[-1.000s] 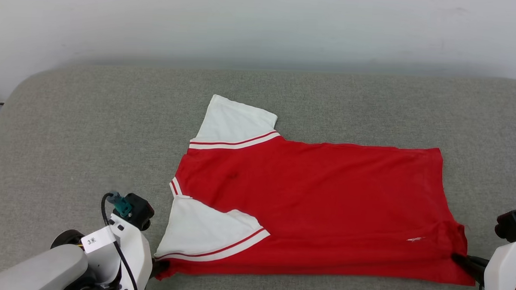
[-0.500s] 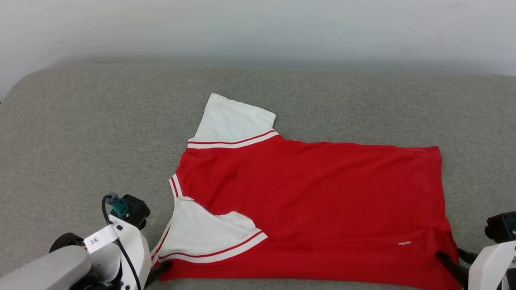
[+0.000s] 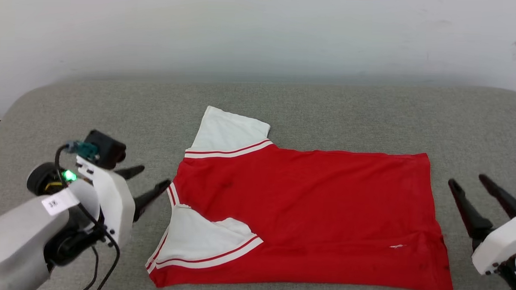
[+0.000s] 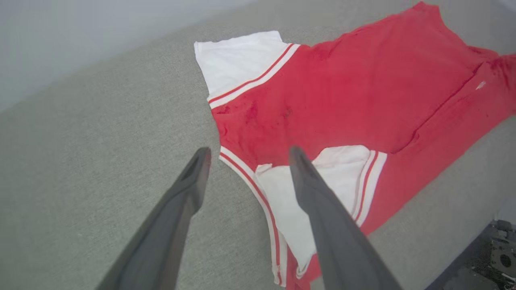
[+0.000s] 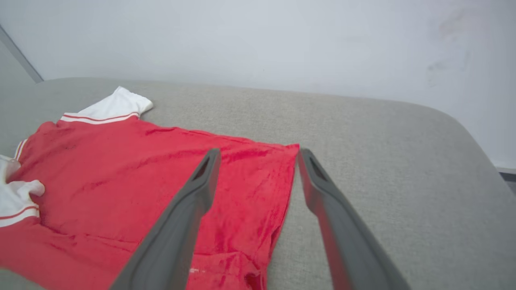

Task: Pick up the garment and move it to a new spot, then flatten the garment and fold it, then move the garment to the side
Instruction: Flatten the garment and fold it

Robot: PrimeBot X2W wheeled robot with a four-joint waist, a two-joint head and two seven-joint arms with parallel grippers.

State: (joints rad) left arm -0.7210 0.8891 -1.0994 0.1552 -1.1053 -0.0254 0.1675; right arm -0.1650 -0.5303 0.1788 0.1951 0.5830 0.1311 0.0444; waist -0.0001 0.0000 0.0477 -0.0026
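The garment (image 3: 307, 207), a red T-shirt with white striped-trim sleeves, lies spread on the grey cushion, its near long edge folded over so one white sleeve (image 3: 203, 242) rests on the red cloth. A small white mark shows on the side facing up. My left gripper (image 3: 153, 177) hovers open just left of the collar end, nothing between its fingers; its own view shows the garment (image 4: 363, 108) past the fingertips (image 4: 297, 157). My right gripper (image 3: 467, 181) stands open to the right of the hem, apart from it, with the garment (image 5: 161, 177) under its left finger (image 5: 205, 169).
The grey cushioned surface (image 3: 70, 108) runs wide on all sides, with a rounded left edge and a pale wall (image 3: 262, 29) behind. A dark floor patch (image 4: 483, 262) shows beyond the cushion's front edge.
Both grippers let go of the garment's near corners, opened wide and drew up and away from it. The near edge has settled flat. The camera has shifted slightly.
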